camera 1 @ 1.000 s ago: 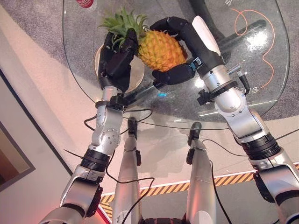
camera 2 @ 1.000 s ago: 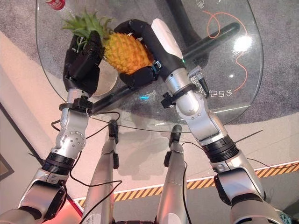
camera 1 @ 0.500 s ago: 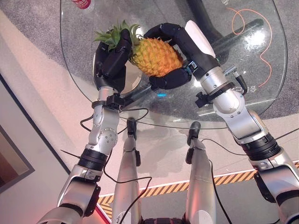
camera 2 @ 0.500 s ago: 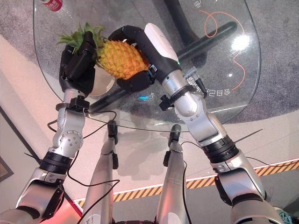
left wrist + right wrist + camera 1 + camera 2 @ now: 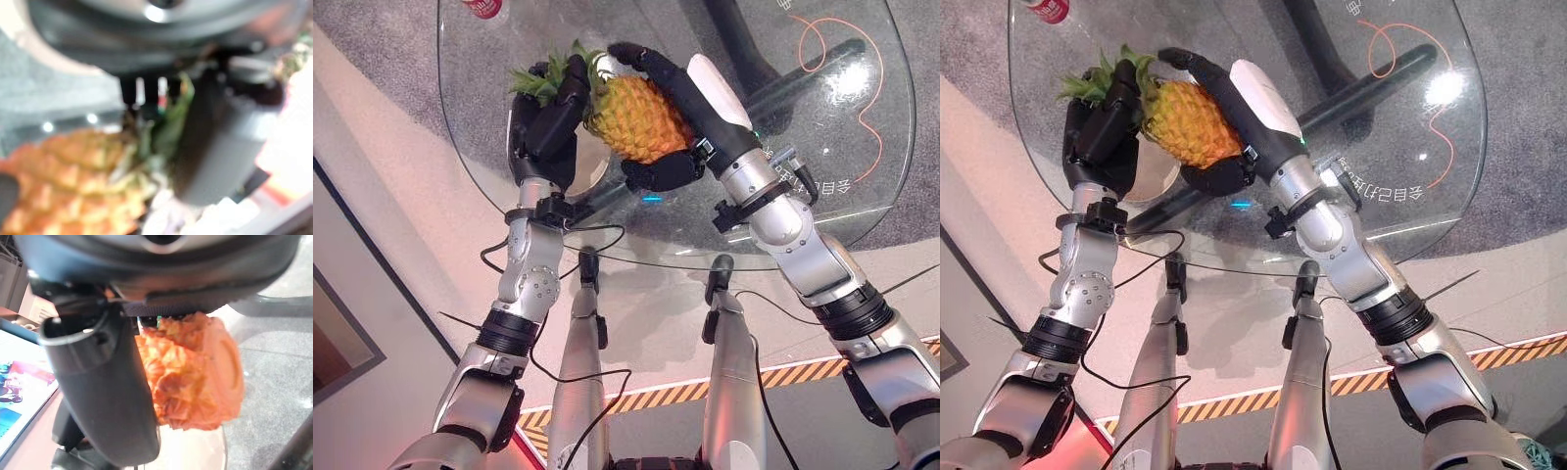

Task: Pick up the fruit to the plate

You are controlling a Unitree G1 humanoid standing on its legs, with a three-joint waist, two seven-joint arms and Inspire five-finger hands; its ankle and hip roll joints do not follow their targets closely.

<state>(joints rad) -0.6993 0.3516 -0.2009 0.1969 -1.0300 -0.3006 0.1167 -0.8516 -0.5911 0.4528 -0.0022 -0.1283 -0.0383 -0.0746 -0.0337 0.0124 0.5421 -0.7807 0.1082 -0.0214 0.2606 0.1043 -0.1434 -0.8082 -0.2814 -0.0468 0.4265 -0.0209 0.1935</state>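
Pineapple (image 5: 636, 117) carried above glass desk (image 5: 862, 211), over plate (image 5: 597, 171). Right eye view: left hand (image 5: 1102, 132) curled round leafy crown, right hand (image 5: 1224, 108) clasps body. Right wrist view: fruit against palm. Step: left hand grips crown; later, lower onto plate, release.

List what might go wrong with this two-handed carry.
1. The pineapple hangs above the glass table, gripped by the right hand and left hand; a slip could strike the glass.
2. The left hand holds the leafy crown, a weak hold.
3. The plate sits near the table's edge.
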